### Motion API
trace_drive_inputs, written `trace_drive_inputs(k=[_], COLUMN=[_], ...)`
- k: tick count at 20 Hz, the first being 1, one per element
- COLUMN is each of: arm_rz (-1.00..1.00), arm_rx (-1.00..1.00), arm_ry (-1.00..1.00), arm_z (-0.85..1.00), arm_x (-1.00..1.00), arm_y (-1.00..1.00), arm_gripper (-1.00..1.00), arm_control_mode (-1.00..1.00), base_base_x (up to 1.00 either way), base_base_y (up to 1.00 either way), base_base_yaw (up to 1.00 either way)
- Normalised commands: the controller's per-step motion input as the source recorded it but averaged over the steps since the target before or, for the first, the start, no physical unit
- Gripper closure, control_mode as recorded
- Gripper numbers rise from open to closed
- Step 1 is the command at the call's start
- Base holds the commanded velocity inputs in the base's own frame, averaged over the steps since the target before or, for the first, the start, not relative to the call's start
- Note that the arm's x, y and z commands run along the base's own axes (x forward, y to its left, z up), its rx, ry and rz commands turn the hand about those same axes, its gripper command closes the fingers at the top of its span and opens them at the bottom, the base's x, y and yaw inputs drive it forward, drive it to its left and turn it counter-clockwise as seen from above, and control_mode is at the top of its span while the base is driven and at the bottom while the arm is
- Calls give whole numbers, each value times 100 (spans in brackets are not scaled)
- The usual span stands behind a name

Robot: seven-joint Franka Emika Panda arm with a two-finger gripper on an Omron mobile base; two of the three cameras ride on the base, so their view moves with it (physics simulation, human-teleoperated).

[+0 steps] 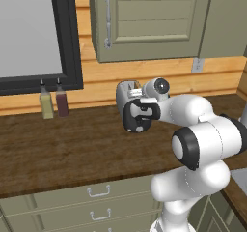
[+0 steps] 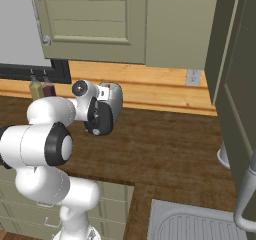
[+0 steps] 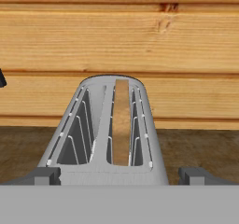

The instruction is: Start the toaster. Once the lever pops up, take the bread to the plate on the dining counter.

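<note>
Pincer [image 3: 119,175]: you have it spread as wide as it goes, nothing between the tips. In the hand view the two dark tips sit low at either side of the toaster's near end, which suits a reach for the end panel rather than for the slice.
Hand [image 1: 141,115]: you hold it level with the toaster and pointed along its length toward the wall; in the left base view it covers most of the toaster's near face.
Toaster [image 3: 106,139]: on the counter, against the plank wall, just ahead of the tips. Long axis runs away from you, so both slots open upward in plain sight.
Lever: on the near end panel by my reading of the task; hidden under the hand, so you cannot tell whether it is up or down.
Bread [image 3: 122,122]: standing on edge in the right slot, top edge about level with the slot mouth. Left slot holds only wire guides.
Step in hand: judged as lining up to press the lever; toasting not yet started.
Counter [image 1: 58,144]: dark wood, bare around the toaster, so there is room to come down.
Bottles [image 1: 54,103]: two, well to the left below the window frame, clear of your path.
Wall [image 3: 119,36]: close behind the toaster; little room beyond it, so keep the push downward, not forward.
Risk: a forward shove could slide the toaster into the wall.
</note>
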Motion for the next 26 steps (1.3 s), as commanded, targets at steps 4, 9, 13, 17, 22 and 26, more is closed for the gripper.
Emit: trace_drive_inputs(k=[4, 9, 13, 17, 22, 26], arm_rz=[0, 0, 0, 0, 0, 0], arm_rx=[0, 0, 0, 0, 0, 0], arm_ry=[0, 0, 0, 0, 0, 0], arm_z=[0, 0, 0, 0, 0, 0], arm_x=[0, 0, 0, 0, 6, 25], arm_y=[0, 0, 0, 0, 0, 0], arm_gripper=[-100, -100, -100, -100, -100, -100], arm_control_mode=[-100, -100, -100, -100, -100, -100], base_base_x=[0, 0, 0, 0, 0, 0], base_base_y=[0, 0, 0, 0, 0, 0], base_base_yaw=[0, 0, 0, 0, 0, 0])
